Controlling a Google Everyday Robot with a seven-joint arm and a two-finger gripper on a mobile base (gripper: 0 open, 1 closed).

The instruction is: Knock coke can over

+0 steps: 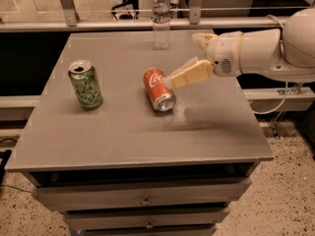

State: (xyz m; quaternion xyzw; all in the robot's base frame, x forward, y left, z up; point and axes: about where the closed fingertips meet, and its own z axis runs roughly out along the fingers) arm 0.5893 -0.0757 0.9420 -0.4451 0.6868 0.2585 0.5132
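The red coke can [158, 89] lies on its side near the middle of the grey table [123, 127], its silver end facing the front. My gripper [193, 58] hangs just right of the can and a little above it. Its fingers [189, 74] are spread apart and hold nothing; the near finger tip is close to the can's upper side. The white arm comes in from the right.
A green can [86, 84] stands upright at the table's left. A clear plastic bottle [160, 17] stands at the back edge. Drawers are below the table front. A rail and metal posts run behind the table.
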